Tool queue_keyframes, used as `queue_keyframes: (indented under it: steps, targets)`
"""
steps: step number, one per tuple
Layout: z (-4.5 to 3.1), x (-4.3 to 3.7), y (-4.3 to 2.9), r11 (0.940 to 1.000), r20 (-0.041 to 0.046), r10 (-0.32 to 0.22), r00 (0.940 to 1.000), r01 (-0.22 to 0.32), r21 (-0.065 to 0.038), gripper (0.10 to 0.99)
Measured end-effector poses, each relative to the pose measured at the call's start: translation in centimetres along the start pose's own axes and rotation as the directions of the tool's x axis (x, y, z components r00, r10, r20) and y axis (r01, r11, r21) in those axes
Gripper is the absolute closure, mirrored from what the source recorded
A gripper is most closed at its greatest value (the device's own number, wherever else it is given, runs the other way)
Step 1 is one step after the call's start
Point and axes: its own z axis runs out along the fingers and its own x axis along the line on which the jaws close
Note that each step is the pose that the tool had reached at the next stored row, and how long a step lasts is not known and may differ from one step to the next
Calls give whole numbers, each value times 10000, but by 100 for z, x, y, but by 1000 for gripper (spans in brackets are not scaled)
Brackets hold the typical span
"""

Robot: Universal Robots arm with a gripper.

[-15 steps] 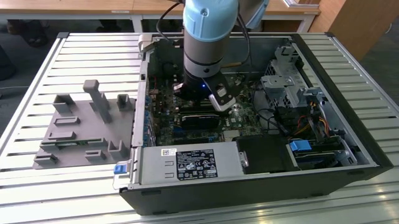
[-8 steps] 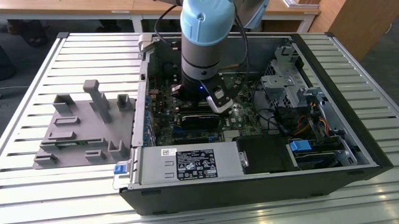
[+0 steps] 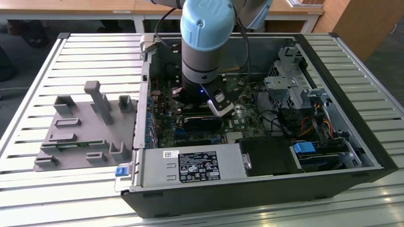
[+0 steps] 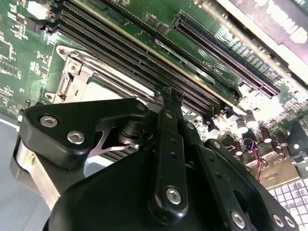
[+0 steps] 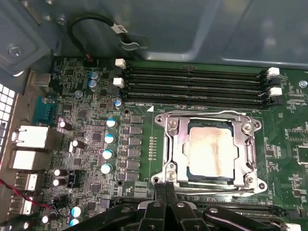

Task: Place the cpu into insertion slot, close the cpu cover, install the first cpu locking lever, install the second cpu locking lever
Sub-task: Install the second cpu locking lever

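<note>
In the first wrist view the cpu, with its dull tan metal top, lies in the insertion slot. The silver cpu cover is folded down around it, so the chip shows through its window. A thin wire lever runs along one side of the cover and another lever along the opposite side. My gripper is shut, its black fingertips pressed together just at the socket's edge by the end of that second lever. The second wrist view shows one finger over the socket frame. In the exterior view my gripper is down inside the open computer case.
Long black memory strips lie beside the socket, with capacitors and silver ports further off. The case holds a power-supply box and a drive cage. A grey fixture stands on the slatted table at the exterior view's left.
</note>
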Motion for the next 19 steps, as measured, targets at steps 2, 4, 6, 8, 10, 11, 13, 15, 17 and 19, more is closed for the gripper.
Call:
queue_keyframes:
  steps: [2, 4, 6, 8, 10, 11, 13, 15, 17, 19]
  targets:
    - [10, 7, -2, 10000, 0, -3, 10000, 3, -52, 980]
    - [18, 12, -4, 9999, 2, -4, 10000, 4, -110, 980]
    - [27, 18, -4, 9999, 6, -1, 10000, 1, -168, 980]
    - [34, 23, -1, 9998, 7, -2, 10000, 2, -211, 980]
    - [43, 30, 2, 9997, 9, -2, 10000, 3, -246, 980]
    - [48, 36, 4, 9997, 9, -3, 10000, 3, -261, 980]
    - [57, 52, 6, 9996, 10, -1, 10000, 2, -297, 980]
    - [60, 56, 6, 9995, 10, -3, 10000, 3, -308, 980]
    - [60, 56, 6, 9995, 10, -4, 10000, 4, -310, 980]
    - [51, 57, 8, 9995, 11, -3, 10000, 3, -314, 980]
